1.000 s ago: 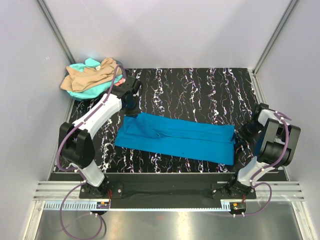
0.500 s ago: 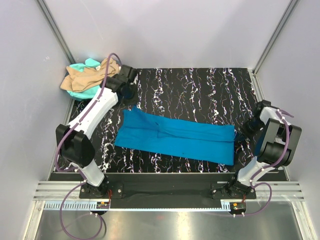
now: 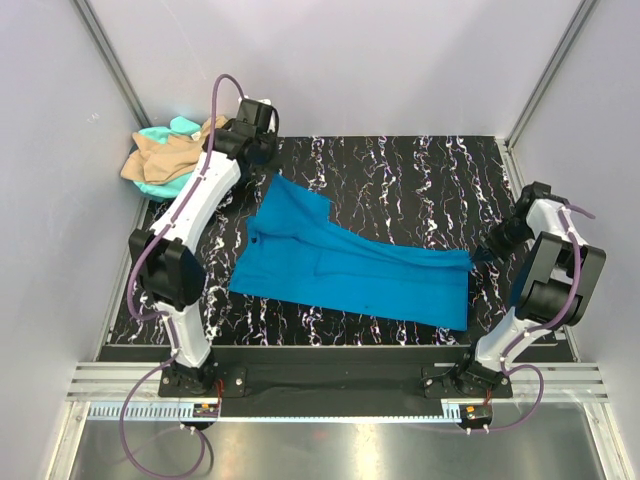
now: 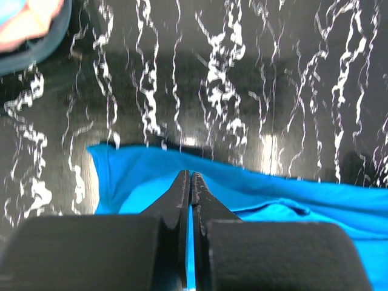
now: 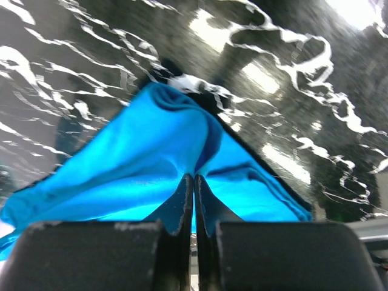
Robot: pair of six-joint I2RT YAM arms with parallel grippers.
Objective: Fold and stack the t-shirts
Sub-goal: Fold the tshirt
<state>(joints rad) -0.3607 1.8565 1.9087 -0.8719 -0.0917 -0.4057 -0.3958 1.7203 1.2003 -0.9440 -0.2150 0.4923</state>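
Note:
A bright blue t-shirt [image 3: 360,275] lies folded into a long band across the black marbled table [image 3: 400,180]. My left gripper [image 3: 268,170] is shut on the shirt's back-left corner and holds it raised toward the back of the table. In the left wrist view the gripper [image 4: 190,177] pinches blue cloth [image 4: 273,194] between its tips. My right gripper [image 3: 482,255] is shut on the shirt's right edge. Seen from the right wrist, the gripper [image 5: 194,177] has the cloth [image 5: 133,163] bunched up into it. A heap of tan [image 3: 160,155] and turquoise [image 3: 165,130] t-shirts sits at the back-left corner.
White walls with metal posts close in the table on three sides. The heap's edge [image 4: 30,24] shows at the top left of the left wrist view. A black rail [image 3: 330,375] with both arm bases runs along the near edge.
My left gripper has moved toward the back of the table, lifting the blue shirt's left corner with it. My right gripper has shut on the shirt's right edge.

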